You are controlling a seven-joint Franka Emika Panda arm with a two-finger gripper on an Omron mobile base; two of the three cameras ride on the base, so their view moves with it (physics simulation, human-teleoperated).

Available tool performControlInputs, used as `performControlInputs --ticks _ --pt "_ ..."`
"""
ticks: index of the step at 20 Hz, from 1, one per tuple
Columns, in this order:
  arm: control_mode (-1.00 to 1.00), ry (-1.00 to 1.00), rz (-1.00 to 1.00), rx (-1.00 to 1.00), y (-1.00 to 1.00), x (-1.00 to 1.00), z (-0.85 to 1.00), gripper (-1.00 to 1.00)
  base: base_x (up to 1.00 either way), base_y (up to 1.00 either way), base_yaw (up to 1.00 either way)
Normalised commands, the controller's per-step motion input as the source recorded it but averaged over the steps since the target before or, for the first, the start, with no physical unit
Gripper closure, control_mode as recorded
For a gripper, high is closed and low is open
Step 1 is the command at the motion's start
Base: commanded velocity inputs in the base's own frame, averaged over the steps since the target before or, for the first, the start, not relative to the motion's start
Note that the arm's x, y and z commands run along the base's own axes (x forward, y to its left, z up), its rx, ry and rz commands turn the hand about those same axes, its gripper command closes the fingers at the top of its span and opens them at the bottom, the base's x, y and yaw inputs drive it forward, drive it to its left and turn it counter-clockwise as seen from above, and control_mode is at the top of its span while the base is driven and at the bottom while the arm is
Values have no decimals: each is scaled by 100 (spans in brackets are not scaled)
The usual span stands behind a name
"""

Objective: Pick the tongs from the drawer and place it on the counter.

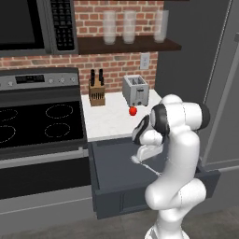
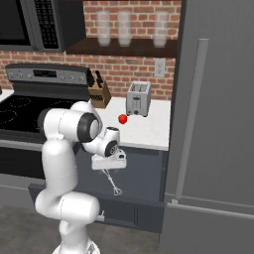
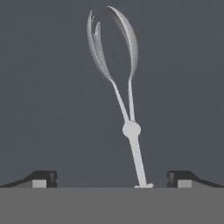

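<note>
The drawer (image 1: pixel 114 161) (image 2: pixel 141 173) stands pulled out below the counter (image 1: pixel 109 123) (image 2: pixel 146 129). The tongs (image 3: pixel 131 130) (image 1: pixel 150 168) (image 2: pixel 113 184) lie on its dark floor, slim and silvery, with the spoon-like ends pointing away from the hand. My gripper (image 3: pixel 111 178) (image 1: pixel 140 156) (image 2: pixel 109 166) hovers over the drawer, pointing down at the tongs. It is open. In the hand view the thin handle end sits between the two fingertips (image 3: pixel 43 177), which stand wide apart and touch nothing.
On the counter stand a toaster (image 1: pixel 136 90) (image 2: pixel 138 98), a small red fruit (image 1: pixel 132 110) (image 2: pixel 122 118) and a knife block (image 1: pixel 96 92) (image 2: pixel 99 93). The black stovetop (image 1: pixel 39 121) lies to the left. A tall grey fridge (image 2: pixel 218 124) closes off the right.
</note>
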Motion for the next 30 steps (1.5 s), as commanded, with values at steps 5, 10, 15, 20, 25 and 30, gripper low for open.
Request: performControlInputs --ticks 5,10,15,20,25,30 --pt "-100 -7 22 0 -31 17 -45 -100 0 0 0" --pt "-100 0 10 0 -6 8 -12 -100 0 0 0" --pt "-100 0 1 0 1 2 -5 -100 0 0 0" --pt "-100 0 1 0 5 0 -11 -100 0 0 0" --pt "-100 0 0 0 4 0 -25 -100 0 0 0" --pt "-100 0 0 0 7 0 -30 -100 0 0 0"
